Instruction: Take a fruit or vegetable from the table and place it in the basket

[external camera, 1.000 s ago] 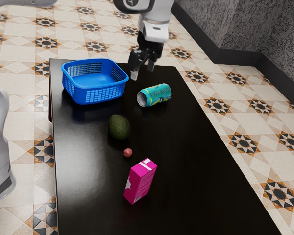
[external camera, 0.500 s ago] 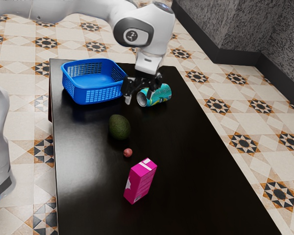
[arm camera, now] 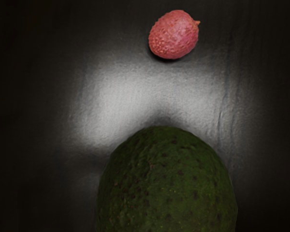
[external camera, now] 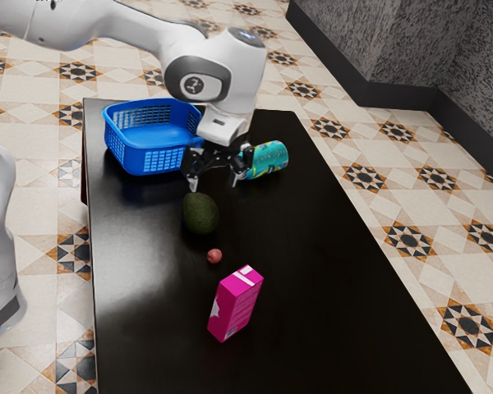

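Observation:
My gripper [external camera: 215, 185] is open above the table, just over the avocado's end nearer the basket, with nothing held between its fingers. The dark green avocado [external camera: 200, 213] lies on the black table; in the wrist view the avocado [arm camera: 166, 186] looms large at the lower edge. A small pink-red lychee [external camera: 214, 256] rests a short way beyond it, and the wrist view has the lychee [arm camera: 174, 35] with its bumpy skin. The blue basket [external camera: 167, 159] stands at the table's far end, partly behind my hand.
A teal can [external camera: 269, 157] lies on its side close to my gripper, toward the exterior view's right. A magenta box [external camera: 237, 303] stands past the lychee. The black table [external camera: 329, 328] has its long edges at the exterior view's left and right.
My hand has come down and across from beyond the can to the avocado, moving toward the exterior view's left and lower edge. The avocado, lychee, can, box and basket have stayed put.

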